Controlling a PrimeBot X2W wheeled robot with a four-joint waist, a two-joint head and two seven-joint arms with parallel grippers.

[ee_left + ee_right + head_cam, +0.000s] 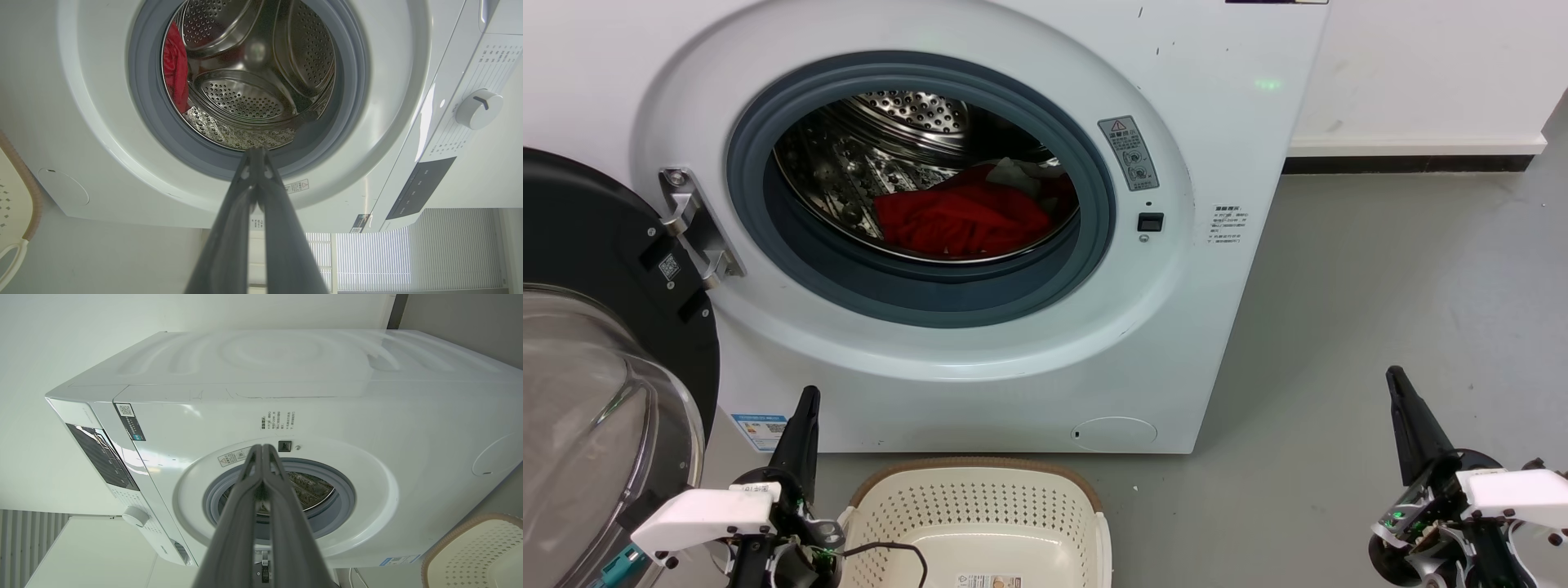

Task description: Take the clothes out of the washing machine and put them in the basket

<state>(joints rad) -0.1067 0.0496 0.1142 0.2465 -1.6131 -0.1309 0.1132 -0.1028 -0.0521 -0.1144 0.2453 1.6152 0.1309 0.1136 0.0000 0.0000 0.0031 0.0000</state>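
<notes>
Closest to the head camera, at 7 o'clock in its view, the left gripper (805, 412) points its dark fingers up toward the machine's lower front. Its jaws are clenched tip to tip on nothing. At 4 o'clock the right gripper (1400, 392) stands over the grey floor (1380, 286), well apart from the machine, its jaws likewise clenched and empty.

From 9 to 1 o'clock rises the washing machine (1217, 327), white, with its front toward the robot. Its door (605, 278), a black frame around bulging glass, hangs wide open at 8 o'clock, hinged at the porthole's 9 o'clock side. The floor spreads from 3 to 5 o'clock. Inside the grey porthole rim the perforated steel drum (907, 114) shines.

At 6 o'clock the basket (980, 506), cream with a brown rim, sits on the floor near the machine's base. It lies between the two grippers, just beside the left one and well apart from the right.

The clothes are all in the drum. A red heap (964, 216) lies on its lower wall, toward 5 o'clock of the porthole. A small whitish cloth piece (1013, 173) touches the heap at its 1 o'clock edge.

In the left wrist view a white dial (478, 109) sits at 3 o'clock on the control panel.
</notes>
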